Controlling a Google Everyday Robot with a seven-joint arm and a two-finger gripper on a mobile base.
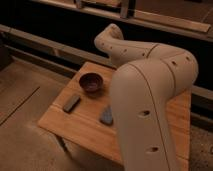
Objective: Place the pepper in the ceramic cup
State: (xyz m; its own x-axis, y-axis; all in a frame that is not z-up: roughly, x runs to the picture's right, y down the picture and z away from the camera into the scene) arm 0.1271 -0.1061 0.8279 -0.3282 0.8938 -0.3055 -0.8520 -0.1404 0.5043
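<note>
The robot's big cream arm [150, 95] fills the right half of the camera view, bending over the wooden table [75, 127]. My gripper is out of view, hidden behind the arm or past the frame, and it is shut. The pepper is hidden or out of view. The ceramic cup does not show either.
A dark brown-maroon bowl [91, 82] stands on the table's far left part. A dark flat block [71, 103] lies in front of it near the left edge. A small grey-blue object [106, 115] lies beside the arm. A dark rail [45, 45] runs behind the table.
</note>
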